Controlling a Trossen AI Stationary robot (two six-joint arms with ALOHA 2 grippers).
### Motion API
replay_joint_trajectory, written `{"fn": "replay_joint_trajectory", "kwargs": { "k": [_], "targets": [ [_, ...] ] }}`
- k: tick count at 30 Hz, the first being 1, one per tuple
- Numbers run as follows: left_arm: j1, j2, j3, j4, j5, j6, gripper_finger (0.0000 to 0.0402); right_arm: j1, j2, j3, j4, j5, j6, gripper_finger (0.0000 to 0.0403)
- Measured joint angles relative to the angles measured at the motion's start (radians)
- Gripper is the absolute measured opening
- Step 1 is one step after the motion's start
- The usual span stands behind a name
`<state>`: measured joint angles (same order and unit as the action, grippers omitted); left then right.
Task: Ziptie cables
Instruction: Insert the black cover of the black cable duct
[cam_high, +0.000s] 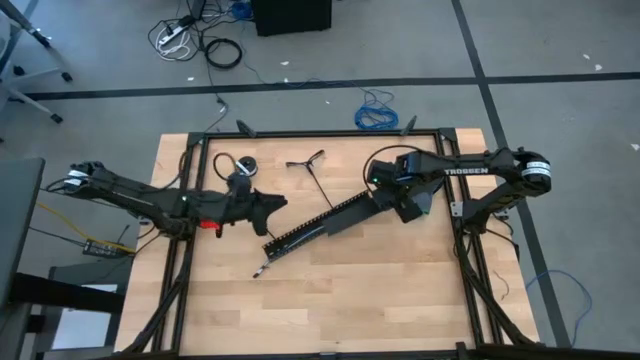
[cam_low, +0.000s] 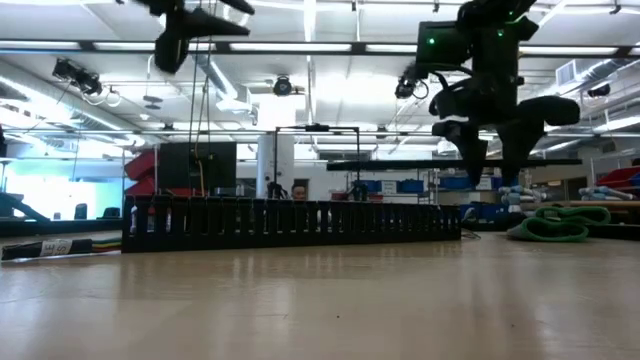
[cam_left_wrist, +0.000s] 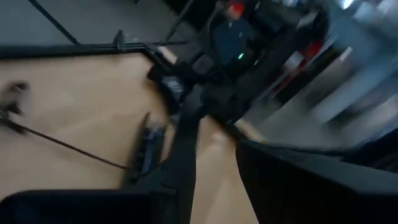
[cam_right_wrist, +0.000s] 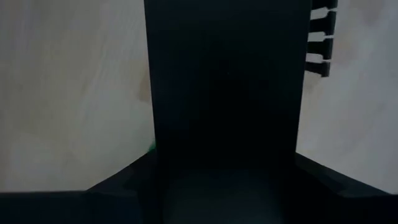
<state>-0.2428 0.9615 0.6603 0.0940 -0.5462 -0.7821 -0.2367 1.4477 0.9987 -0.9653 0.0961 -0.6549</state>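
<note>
- Grey floor with black tape lines surrounds the pale wooden desk (cam_high: 350, 290) in the high view. Loose leads lie on the floor at the upper left of the frame, and a blue coiled cable (cam_high: 376, 112) lies on it just above the desk's top edge.
- Across the desk, the low view shows a large hall with ceiling strip lights, racks and a green coil (cam_low: 552, 224) at the right.
- A black frame borders the desk.
- A long black perforated strip (cam_high: 320, 225) lies diagonally at the centre of the high view.
- The cables (cam_high: 262, 268) lie on the wood at the strip's lower-left end. In the low view they show at the far left (cam_low: 50, 247).
- A ziptie (cam_high: 318, 180) lies above the strip, near the upper middle of the desk.
- The right pincer (cam_high: 383, 203) hangs over the strip's upper-right end, part open and holding the strip's flat black cover.
- The left pincer (cam_high: 275, 207) hovers left of the strip. Whether it is wide or narrow cannot be told.
</note>
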Motion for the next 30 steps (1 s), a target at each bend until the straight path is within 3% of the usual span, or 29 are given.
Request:
{"fn": "replay_joint_trajectory", "kwargs": {
  "k": [3,7,10,18,26,30],
  "targets": [
    [0.002,0.047,0.137,-0.167,-0.002,0.123,0.0108,0.005,-0.005,0.009,0.028,0.016,-0.028,0.0221],
    [0.003,0.138,0.226,-0.255,0.014,0.284,0.0108,0.005,0.000,0.011,0.110,0.038,-0.072,0.0215],
    [0.014,0.185,0.236,-0.277,0.035,0.218,0.0108,0.006,-0.001,0.012,0.115,0.060,-0.061,0.0215],
    [0.010,0.237,0.236,-0.572,0.145,-0.009,0.0108,-0.052,-0.065,0.012,0.108,0.119,-0.036,0.0221],
    [0.004,0.375,0.236,-0.559,0.248,0.020,0.0108,-0.108,-0.091,0.012,0.118,0.107,-0.013,0.0229],
    [0.006,0.451,0.236,-0.559,0.247,0.043,0.0108,-0.109,-0.091,0.012,0.123,0.100,-0.010,0.0233]
  ]
}}
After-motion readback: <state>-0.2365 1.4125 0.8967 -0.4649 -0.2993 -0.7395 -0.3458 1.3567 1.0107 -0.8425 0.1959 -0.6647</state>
